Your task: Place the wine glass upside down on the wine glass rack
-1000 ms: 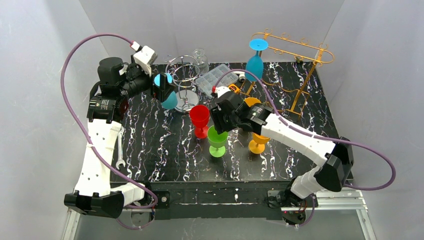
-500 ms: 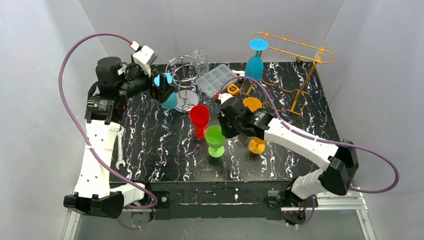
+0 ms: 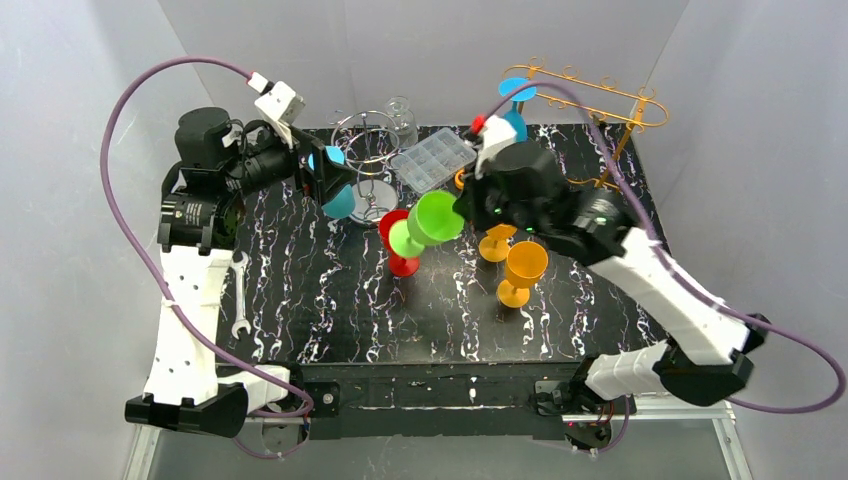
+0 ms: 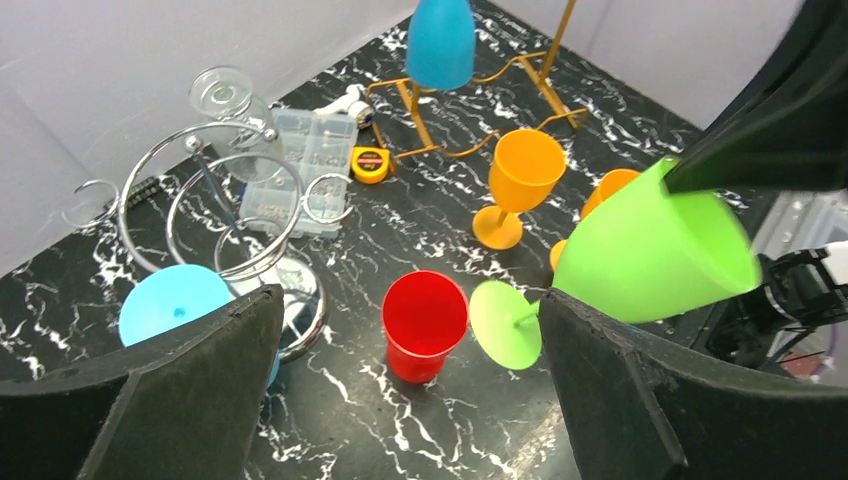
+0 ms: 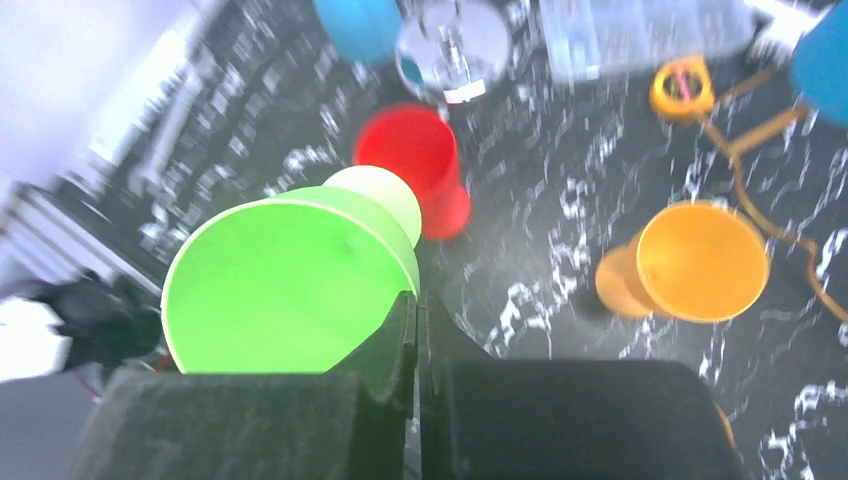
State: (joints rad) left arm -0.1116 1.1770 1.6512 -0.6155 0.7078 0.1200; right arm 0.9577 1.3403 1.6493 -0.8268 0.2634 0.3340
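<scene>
The green wine glass (image 3: 430, 222) hangs tilted above the table, its foot pointing toward the red glass (image 3: 400, 240). My right gripper (image 3: 462, 210) is shut on its rim; the right wrist view shows the fingers pinching the green wall (image 5: 280, 290) at the gripper (image 5: 418, 310). The gold wine glass rack (image 3: 600, 100) stands at the back right with a blue glass (image 3: 518, 90) hung upside down on it. At the back left my left gripper (image 3: 325, 172) is open, empty in the left wrist view (image 4: 408, 295), with the green glass (image 4: 650, 255) to its right.
A silver wire stand (image 3: 365, 150) with a light blue glass (image 3: 338, 200) is beside the left gripper. Two orange glasses (image 3: 522, 270) (image 3: 495, 240) stand under the right arm. A clear box (image 3: 432, 160), a clear glass (image 3: 400, 110) and a wrench (image 3: 240, 300) also lie about.
The right gripper closed on the green glass's rim, lifted it off the table and tilted it while moving back. The left arm shifted slightly left, still open.
</scene>
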